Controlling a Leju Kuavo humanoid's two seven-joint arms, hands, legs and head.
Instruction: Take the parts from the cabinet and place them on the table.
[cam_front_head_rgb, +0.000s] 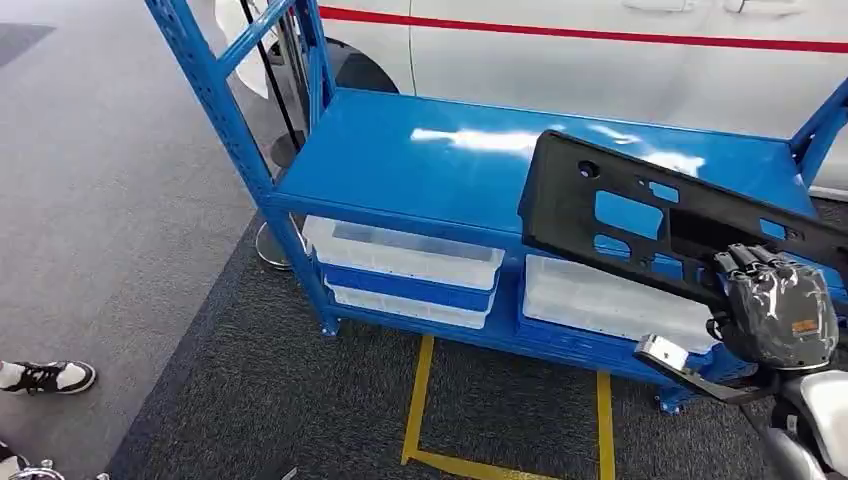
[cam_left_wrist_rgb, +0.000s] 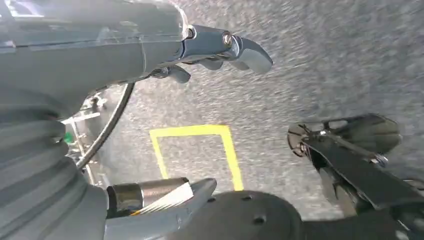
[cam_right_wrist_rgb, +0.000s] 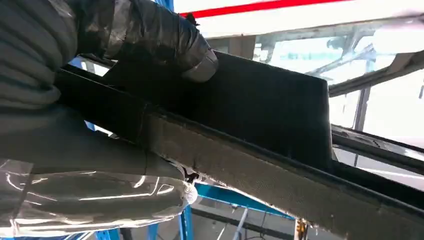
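1. Grey carpet (cam_front_head_rgb: 120, 200) lies around you, with yellow floor tape (cam_front_head_rgb: 420, 400) marking a box just in front of the blue metal shelving cabinet (cam_front_head_rgb: 430, 160).
2. Your task thing is the long black moulded plastic panel with cut-out windows (cam_front_head_rgb: 620, 215). It is in the air over the right part of the cabinet's glossy top shelf, tilted, with its far end toward the middle of the shelf and clear of the surface as far as the head view shows.
3. Your right hand (cam_front_head_rgb: 775, 310) clasps that panel near its right end; in the right wrist view the dark fingers (cam_right_wrist_rgb: 150, 35) wrap over the upper edge while the thumb side sits under the lower rail.
4. Judge the panel as stiff and fairly light but long, so held at one end it will want to droop and twist. A hold nearer its middle, on the solid rail and not on the thin bars between windows, would steady it. Smooth plastic may slide in the fingers.
5. Your left hand (cam_left_wrist_rgb: 215, 50) hangs over the carpet with its fingers loosely apart and nothing in them.
6. Under the top shelf you have white translucent plastic bins (cam_front_head_rgb: 405, 255) on the lower tiers.
7. Behind the cabinet stands a white car body with a red stripe (cam_front_head_rgb: 600, 35).
8. At the left edge, a person's black-and-white sneaker (cam_front_head_rgb: 45, 376) rests on the carpet, well apart from the cabinet.
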